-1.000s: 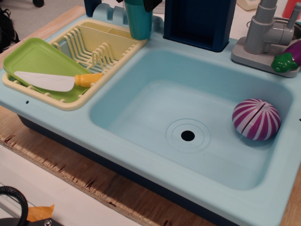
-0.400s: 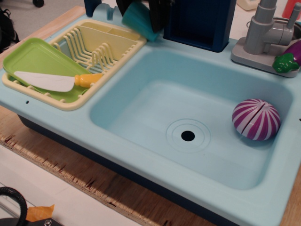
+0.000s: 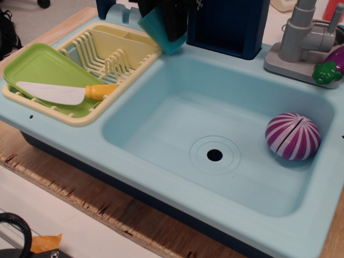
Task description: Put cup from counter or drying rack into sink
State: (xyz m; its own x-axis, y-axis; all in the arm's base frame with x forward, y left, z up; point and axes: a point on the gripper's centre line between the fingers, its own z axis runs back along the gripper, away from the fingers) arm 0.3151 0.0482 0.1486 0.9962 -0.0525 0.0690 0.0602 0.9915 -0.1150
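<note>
The teal cup (image 3: 151, 26) is tilted, its lower end over the back left corner of the sink (image 3: 161, 126). My black gripper (image 3: 173, 21) comes down from the top edge and is shut on the cup, covering much of it. The cup hangs between the pale yellow drying rack (image 3: 115, 54) and the navy box. The pale aqua counter (image 3: 64, 137) surrounds the basin, whose dark drain hole (image 3: 214, 155) shows at its middle.
A purple and white striped ball (image 3: 292, 136) lies in the basin at the right. A lime green tray (image 3: 37, 67) with a toy knife (image 3: 59, 92) rests on the rack's left. A navy box (image 3: 228, 24), grey faucet (image 3: 303, 37) and toy eggplant (image 3: 330, 67) stand at the back.
The cup stood upright by the rack's back corner; now it is tilted in my gripper and has shifted slightly right and down toward the basin's back left corner.
</note>
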